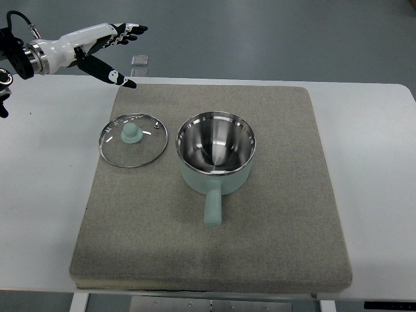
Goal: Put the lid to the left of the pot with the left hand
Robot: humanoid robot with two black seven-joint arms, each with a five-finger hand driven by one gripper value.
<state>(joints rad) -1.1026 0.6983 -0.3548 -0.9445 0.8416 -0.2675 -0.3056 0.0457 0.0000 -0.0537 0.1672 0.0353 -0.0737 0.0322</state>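
The left hand's fingers (127, 30) are stretched out and spread, the thumb angled down toward the mat, and they grip nothing. The left hand (97, 42) hangs up and to the left of the pot (215, 156), well apart from it, its arm entering from the picture's left edge. The right hand is out of view.

The lid (133, 140) lies flat, knob up, just left of the pot on the grey mat (273, 221); it seems set where the task asks, so the empty hand is probably clear of the work. The pot stands upright with its handle pointing toward the robot.

Counted: 1 lid, 1 pot, 1 mat, 1 white table (45, 195), 1 hand visible.
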